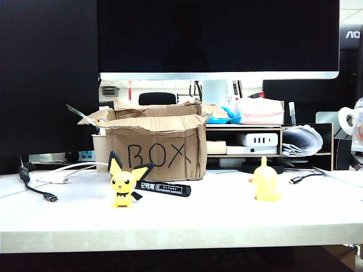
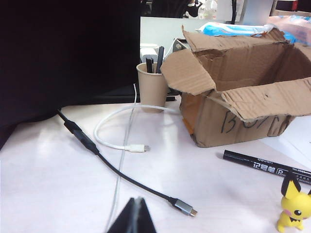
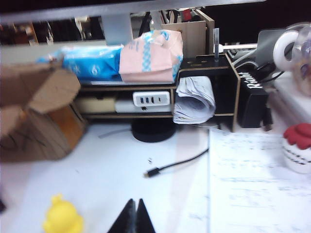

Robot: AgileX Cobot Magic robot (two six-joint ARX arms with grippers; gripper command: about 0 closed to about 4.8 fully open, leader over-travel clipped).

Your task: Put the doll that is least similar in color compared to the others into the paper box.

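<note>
The worn brown cardboard box (image 1: 156,144) marked "BOX" stands left of centre on the white table (image 1: 227,218). Only the right wrist view shows the white doll with red top (image 3: 297,148), resting on paper at the right. Both the left gripper (image 2: 134,216) and right gripper (image 3: 134,217) are closed, empty, near the table's front.

A yellow doll with black-tipped ears (image 1: 123,184) stands at lower centre-left of the exterior view on the white bench (image 1: 215,218), a black marker pen (image 1: 163,187) lying just beside it to the right. A plain yellow doll (image 1: 265,181) stands well apart at right. A black cable (image 1: 35,187) and a white cable (image 1: 68,170) trail at the left edge. Behind, a large dark monitor (image 1: 218,34) fills the top, above a wooden shelf (image 1: 272,141) holding rolled papers (image 1: 302,140). In the left wrist view, a paper cup (image 2: 152,87) holds pens at upper centre.
</note>
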